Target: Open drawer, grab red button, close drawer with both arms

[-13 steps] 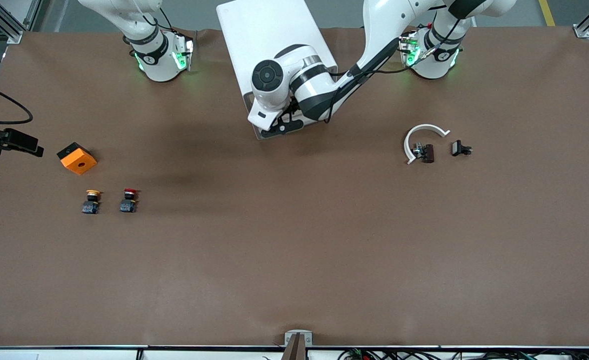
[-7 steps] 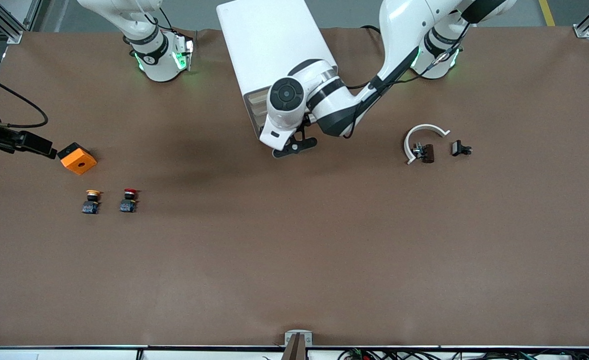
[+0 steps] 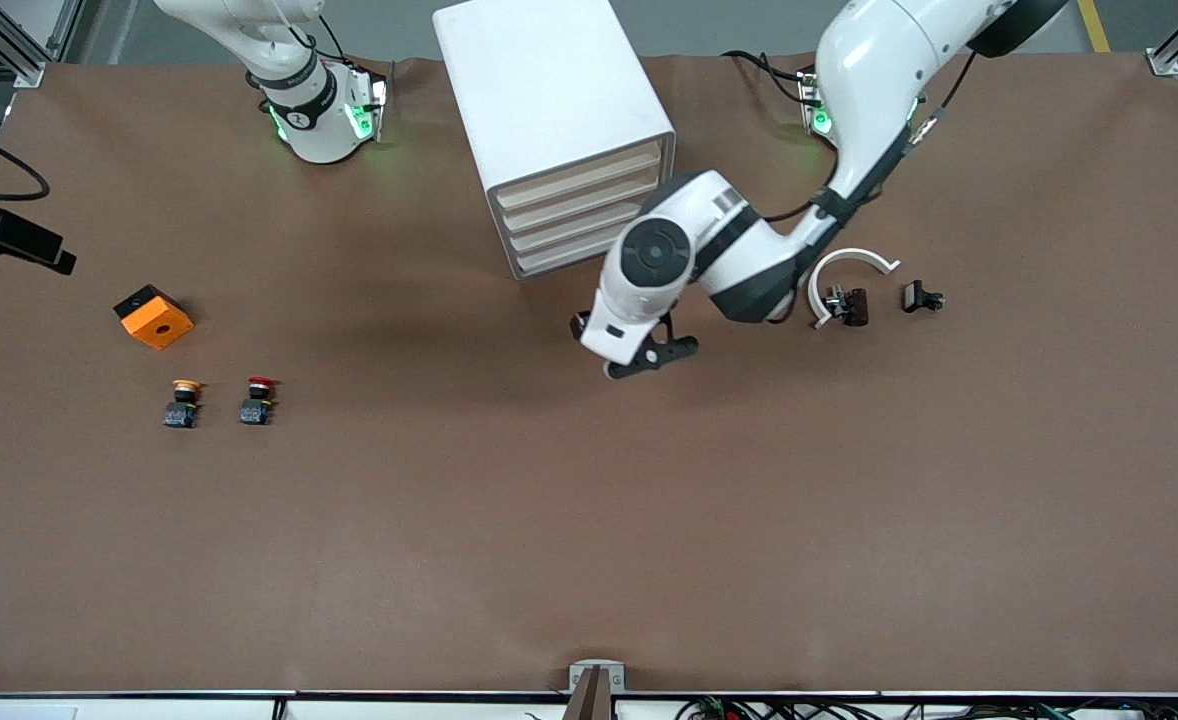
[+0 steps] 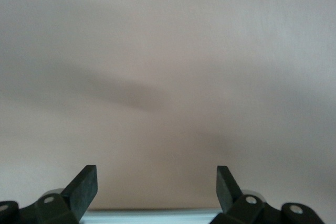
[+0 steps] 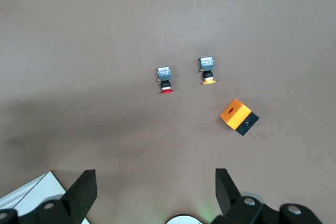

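The little red-capped push-button (image 3: 260, 399) on its dark body lies on its side on the brown tabletop (image 3: 589, 520), well apart from both pincers, toward the right arm's end. It looks light and hard; the dark body seems best to pinch. All four drawers of the white boxy cabinet (image 3: 549, 100) look shut. The left pincer (image 3: 639, 352) hangs open in front of the cabinet; a second ago it was up against the drawers. The right pincer (image 5: 155, 187) is open, high above the table.

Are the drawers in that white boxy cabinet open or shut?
Shut. All four pale-fronted drawers sit flush in the white boxy cabinet; none juts out.
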Controlling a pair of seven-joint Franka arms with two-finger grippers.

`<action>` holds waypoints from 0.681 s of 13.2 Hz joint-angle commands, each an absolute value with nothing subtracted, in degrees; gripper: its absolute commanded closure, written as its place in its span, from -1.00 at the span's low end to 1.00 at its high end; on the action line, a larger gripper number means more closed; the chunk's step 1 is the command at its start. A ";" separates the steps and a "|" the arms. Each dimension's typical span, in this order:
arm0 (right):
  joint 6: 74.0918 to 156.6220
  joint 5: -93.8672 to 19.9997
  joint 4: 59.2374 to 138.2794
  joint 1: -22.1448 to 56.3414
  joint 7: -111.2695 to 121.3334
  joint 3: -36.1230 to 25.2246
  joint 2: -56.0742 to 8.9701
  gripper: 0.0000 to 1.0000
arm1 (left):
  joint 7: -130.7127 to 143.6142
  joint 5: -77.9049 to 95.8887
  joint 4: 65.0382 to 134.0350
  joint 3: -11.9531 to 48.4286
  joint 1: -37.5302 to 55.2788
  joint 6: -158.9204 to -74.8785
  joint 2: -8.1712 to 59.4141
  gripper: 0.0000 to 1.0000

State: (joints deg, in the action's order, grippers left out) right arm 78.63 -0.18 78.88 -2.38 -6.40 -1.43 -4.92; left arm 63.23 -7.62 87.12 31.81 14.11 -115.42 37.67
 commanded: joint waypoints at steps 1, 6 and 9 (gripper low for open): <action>80.67 -2.37 79.36 -2.64 -7.30 -0.97 -4.40 -1.00 | 55.41 -8.00 89.73 32.08 8.20 -114.27 34.81 -1.00; 84.81 -2.55 84.88 -3.86 -0.04 -1.23 0.16 -1.00 | 40.64 -8.00 97.80 32.52 -6.30 -112.24 26.13 -1.00; 85.78 -2.72 89.02 -5.36 1.50 -1.23 2.98 -1.00 | 30.10 -7.82 98.61 32.61 -13.77 -106.28 22.60 -1.00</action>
State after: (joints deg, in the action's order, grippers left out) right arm 84.29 -1.60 83.76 -4.16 0.07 -1.59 -1.10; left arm 35.34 -7.72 95.26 31.92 -9.87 -108.61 27.22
